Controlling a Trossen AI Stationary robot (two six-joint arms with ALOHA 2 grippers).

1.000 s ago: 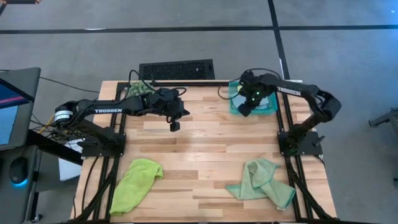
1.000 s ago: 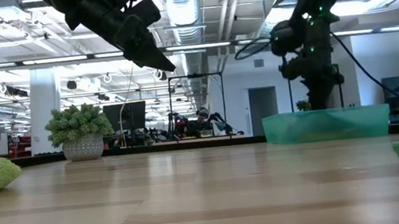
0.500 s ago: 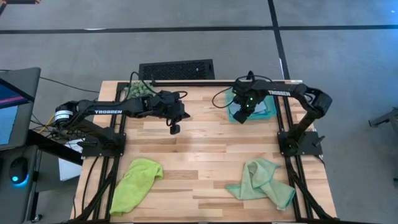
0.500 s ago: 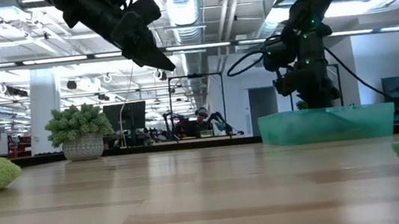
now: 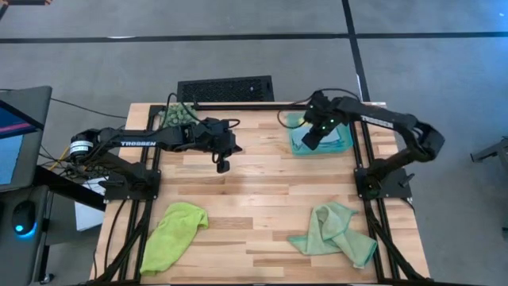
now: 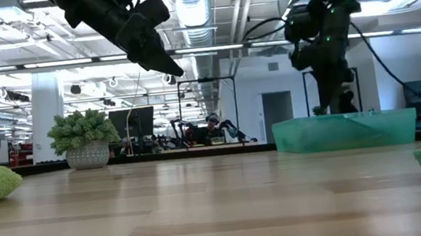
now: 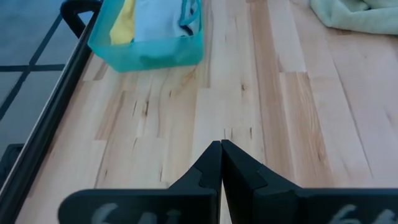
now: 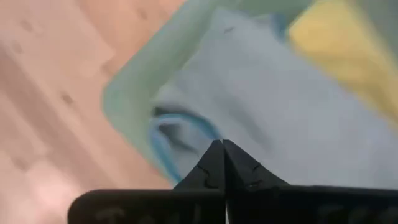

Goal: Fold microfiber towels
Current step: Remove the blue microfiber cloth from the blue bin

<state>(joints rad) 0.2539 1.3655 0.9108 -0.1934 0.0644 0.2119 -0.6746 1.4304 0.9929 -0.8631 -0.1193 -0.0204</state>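
On both arms "TROSSEN" was read. Right gripper (image 5: 310, 141), clenched empty, was held over teal tray (image 5: 346, 145) with blue towel (image 8: 298, 106); left gripper (image 5: 223, 164) clenched above butcher-block table (image 5: 262, 199).

We counted four towels: one lime green towel (image 5: 175, 236) and one pale sage green towel (image 5: 335, 233) lay loose on the table (image 5: 262, 199), while one light blue towel (image 8: 298, 106) and one yellow towel (image 8: 336, 43) sat in the single teal tray (image 7: 149, 55). There was one potted plant (image 6: 84, 138), and two arms.
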